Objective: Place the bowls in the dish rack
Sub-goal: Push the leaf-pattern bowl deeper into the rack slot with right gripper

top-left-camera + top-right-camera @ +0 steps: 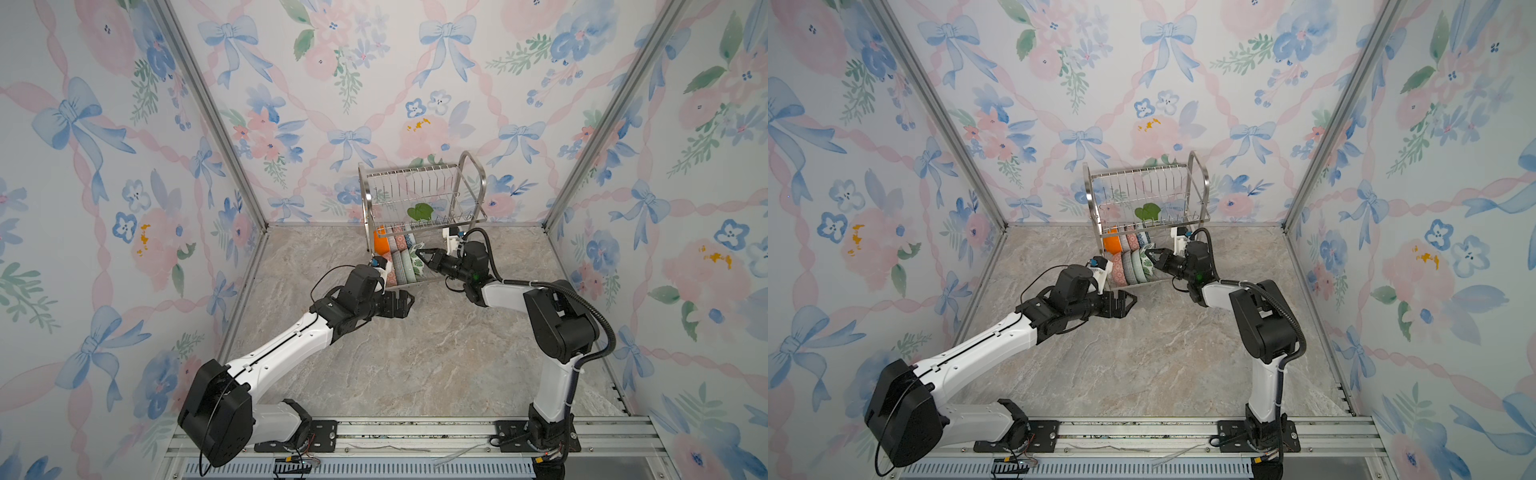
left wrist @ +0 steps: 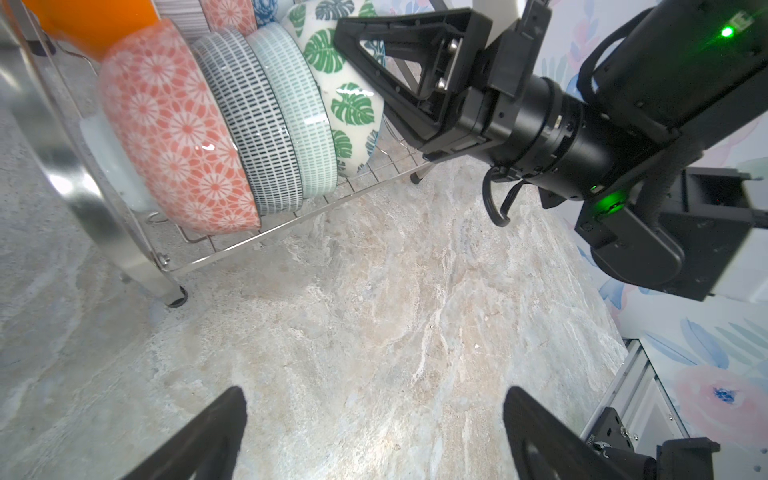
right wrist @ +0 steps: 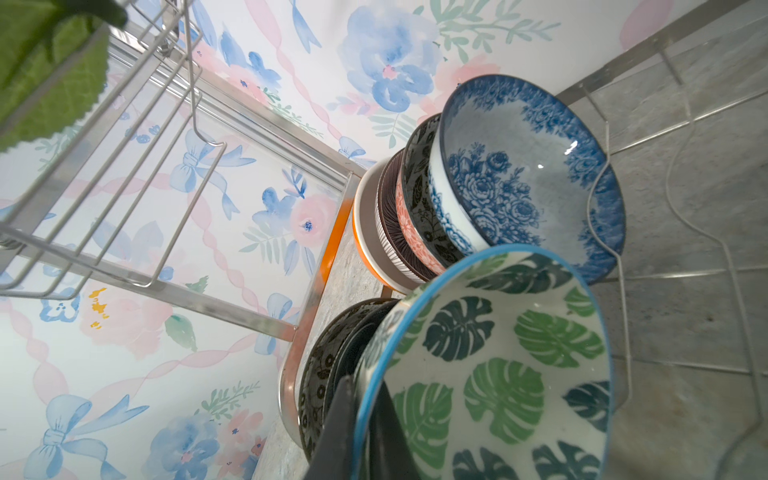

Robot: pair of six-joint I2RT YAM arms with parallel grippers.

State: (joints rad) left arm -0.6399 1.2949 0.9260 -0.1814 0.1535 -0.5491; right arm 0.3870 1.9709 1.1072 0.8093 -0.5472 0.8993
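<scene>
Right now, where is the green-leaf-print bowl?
In a top view the green-leaf bowl sits on edge in the lower tier of the dish rack, right end of the near row, its rim clamped by the right gripper.

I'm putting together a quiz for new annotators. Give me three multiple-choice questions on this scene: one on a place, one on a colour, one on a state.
1. Where in the dish rack do the bowls stand? A) upper tier B) lower tier C) hung on its side frame
2. What colour is the rim of the leaf-patterned bowl? A) light blue B) red C) black
3. How is the left gripper? A) shut on a bowl B) open and empty C) shut, empty
Key: B, they lean on edge on the bottom wires; A, the right wrist view shows the blue edge; B, its jaws stand apart over the table.
</scene>
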